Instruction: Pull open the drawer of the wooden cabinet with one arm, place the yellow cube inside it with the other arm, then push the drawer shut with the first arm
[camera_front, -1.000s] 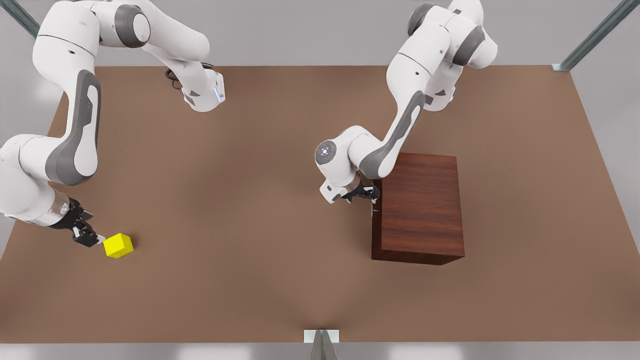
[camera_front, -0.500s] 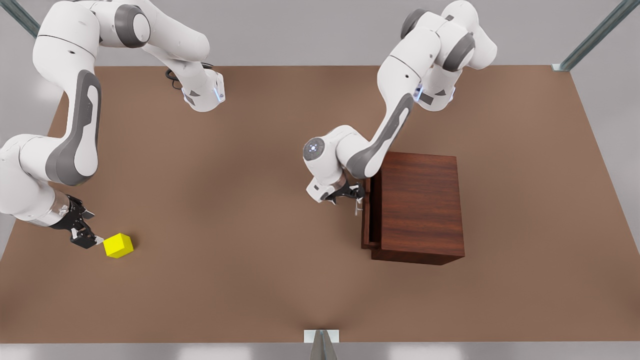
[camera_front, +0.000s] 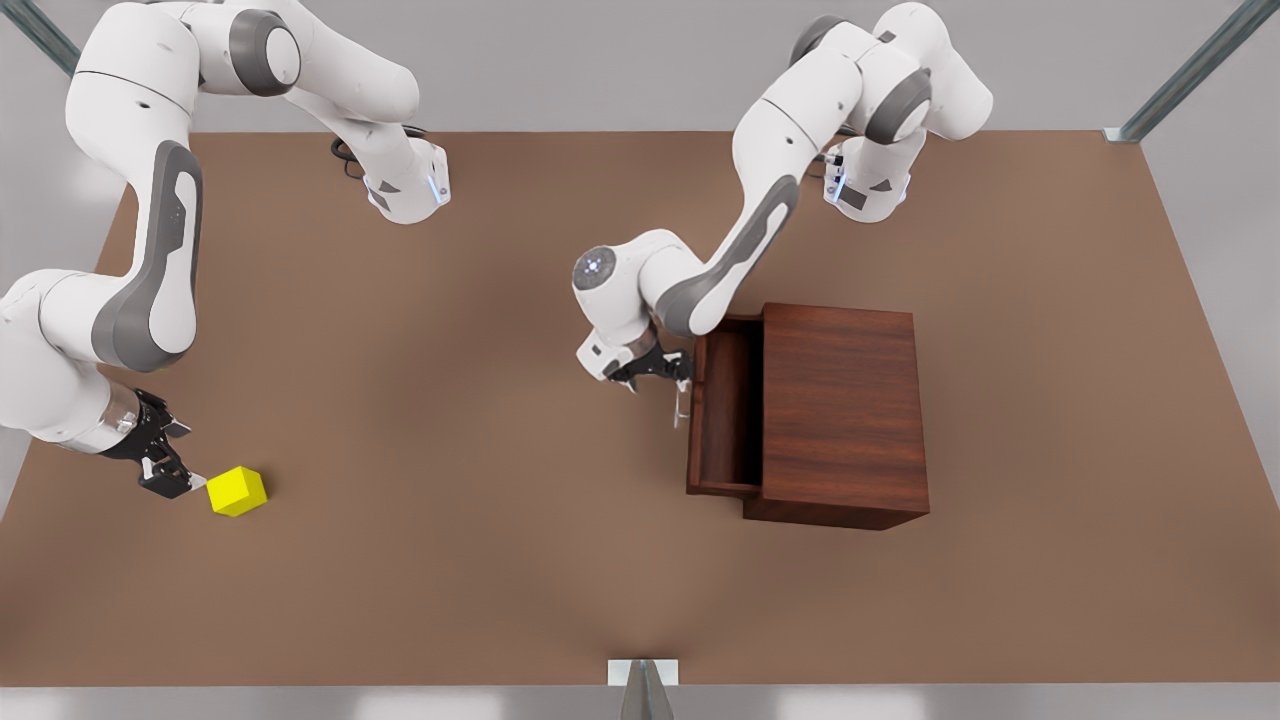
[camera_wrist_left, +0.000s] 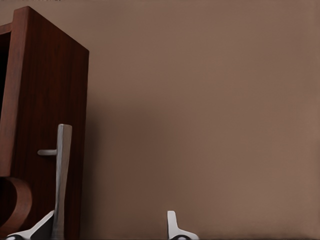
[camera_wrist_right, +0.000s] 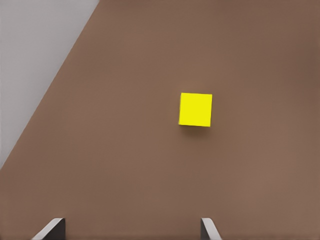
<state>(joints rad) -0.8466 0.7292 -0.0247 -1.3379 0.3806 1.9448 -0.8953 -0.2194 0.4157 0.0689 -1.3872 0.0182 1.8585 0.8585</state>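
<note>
cube (camera_front: 237, 490) lies just beside right tool (camera_front: 172, 482), apart.

Brown table (camera_front: 500, 400), wooden cabinet (camera_front: 845, 410) toward the front view's right, yellow cube (camera_front: 237, 490) near its left edge

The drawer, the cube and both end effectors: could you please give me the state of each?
drawer: partly pulled out of the wooden cabinet, empty.
yellow cube: on the table, ungripped.
left end effector: at the drawer handle, open.
right end effector: beside the cube, open.
</note>
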